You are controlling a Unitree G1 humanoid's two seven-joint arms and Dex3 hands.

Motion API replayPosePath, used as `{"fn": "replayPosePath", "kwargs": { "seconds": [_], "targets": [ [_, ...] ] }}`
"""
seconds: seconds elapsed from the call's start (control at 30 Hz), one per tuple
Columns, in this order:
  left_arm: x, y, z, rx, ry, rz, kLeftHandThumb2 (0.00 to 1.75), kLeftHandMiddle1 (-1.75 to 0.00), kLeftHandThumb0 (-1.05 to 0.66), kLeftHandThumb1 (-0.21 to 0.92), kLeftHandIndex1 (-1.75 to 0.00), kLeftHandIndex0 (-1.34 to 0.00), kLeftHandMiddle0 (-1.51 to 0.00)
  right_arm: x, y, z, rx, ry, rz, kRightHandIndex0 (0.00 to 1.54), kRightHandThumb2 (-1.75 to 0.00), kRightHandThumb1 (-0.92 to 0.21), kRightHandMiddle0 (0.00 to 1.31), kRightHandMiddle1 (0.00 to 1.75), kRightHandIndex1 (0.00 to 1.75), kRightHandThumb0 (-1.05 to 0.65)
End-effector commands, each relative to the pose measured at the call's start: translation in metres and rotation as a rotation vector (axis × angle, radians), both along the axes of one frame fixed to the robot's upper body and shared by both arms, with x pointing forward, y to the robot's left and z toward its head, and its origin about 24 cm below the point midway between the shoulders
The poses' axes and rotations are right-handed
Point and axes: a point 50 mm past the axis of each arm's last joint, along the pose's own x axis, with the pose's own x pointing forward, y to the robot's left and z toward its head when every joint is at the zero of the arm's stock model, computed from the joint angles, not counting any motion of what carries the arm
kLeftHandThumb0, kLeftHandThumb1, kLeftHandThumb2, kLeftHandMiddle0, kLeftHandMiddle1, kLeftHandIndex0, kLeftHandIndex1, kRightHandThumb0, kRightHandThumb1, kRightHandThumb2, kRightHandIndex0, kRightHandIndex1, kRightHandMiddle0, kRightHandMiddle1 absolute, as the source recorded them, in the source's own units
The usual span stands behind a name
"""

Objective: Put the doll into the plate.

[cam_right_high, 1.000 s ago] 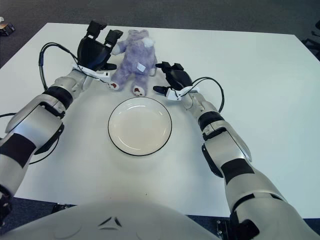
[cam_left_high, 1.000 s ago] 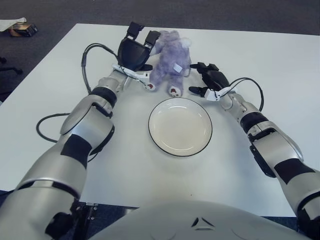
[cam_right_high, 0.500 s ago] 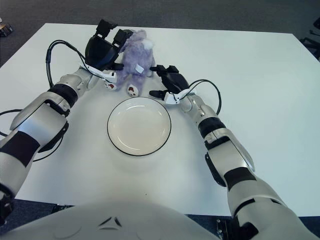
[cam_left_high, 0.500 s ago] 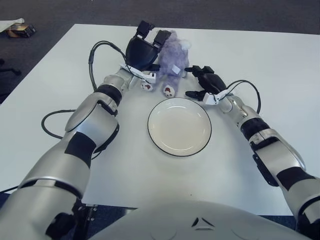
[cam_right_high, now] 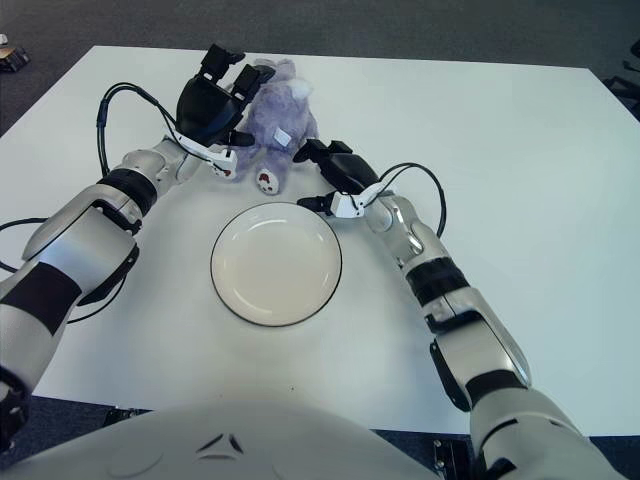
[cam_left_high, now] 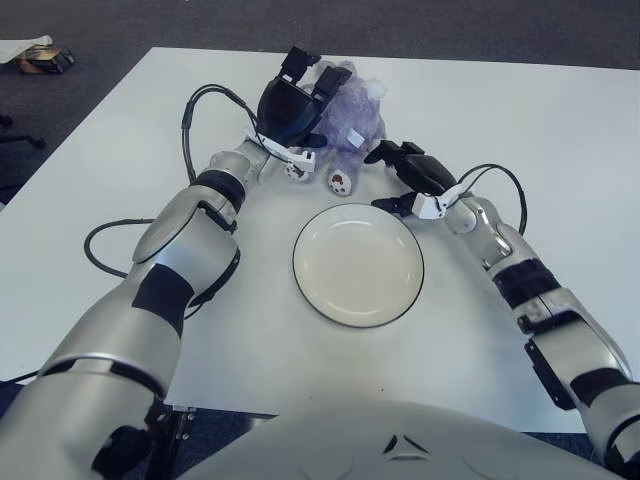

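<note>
The purple plush doll (cam_left_high: 352, 122) sits upright at the far middle of the white table, its feet toward the white, dark-rimmed plate (cam_left_high: 400, 302), which lies just in front of it. My left hand (cam_left_high: 303, 100) is against the doll's left side, palm on the plush and fingers stretched up beside its head. My right hand (cam_left_high: 390, 178) hovers at the doll's right front, by the plate's far right rim. Its fingers are spread and hold nothing, and one fingertip nearly reaches the doll's right leg.
A black cable (cam_left_high: 100, 240) loops on the table beside my left arm, and another cable (cam_left_high: 500, 172) arcs over my right wrist. A small dark object (cam_left_high: 42, 60) lies on the floor beyond the table's far left corner.
My left hand has moved right and pushed in on the doll, which has barely shifted. My right hand has slid a little toward the plate's rim.
</note>
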Motion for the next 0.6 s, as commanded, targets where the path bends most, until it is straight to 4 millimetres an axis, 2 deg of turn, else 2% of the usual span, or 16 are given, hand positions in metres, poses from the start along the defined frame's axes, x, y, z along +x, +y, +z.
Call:
{"fn": "replayPosePath", "kwargs": {
  "seconds": [0.0,0.4,0.5,0.53,0.57],
  "targets": [
    [0.000,0.001,0.000,-0.003,0.006,0.009,1.00,-0.98,-0.49,0.28,-0.86,0.00,0.00,-0.008,-0.005,0.000,-0.006,0.065,0.003,0.34,-1.00,-0.55,0.00,1.68,1.51,-0.51],
    [0.003,0.002,-0.004,0.027,0.075,0.039,1.03,-0.98,-0.43,0.23,-0.86,0.00,0.00,-0.016,-0.008,0.016,0.024,0.121,0.019,0.31,-1.04,-0.50,0.02,1.74,1.50,-0.45],
    [0.004,0.002,-0.004,0.035,0.097,0.041,1.04,-0.96,-0.41,0.22,-0.87,0.00,0.00,-0.017,-0.009,0.019,0.041,0.120,0.016,0.33,-0.83,-0.68,0.20,1.75,1.52,-0.40],
    [0.004,0.002,-0.004,0.038,0.103,0.041,1.05,-0.95,-0.41,0.22,-0.88,0.00,0.00,-0.017,-0.009,0.020,0.045,0.119,0.015,0.39,-0.83,-0.68,0.18,1.75,1.52,-0.26],
    [0.004,0.002,-0.004,0.042,0.114,0.041,1.05,-0.95,-0.41,0.22,-0.88,0.00,0.00,-0.017,-0.009,0.020,0.049,0.114,0.013,0.41,-0.82,-0.68,0.17,1.75,1.52,-0.21]
  ]
}}
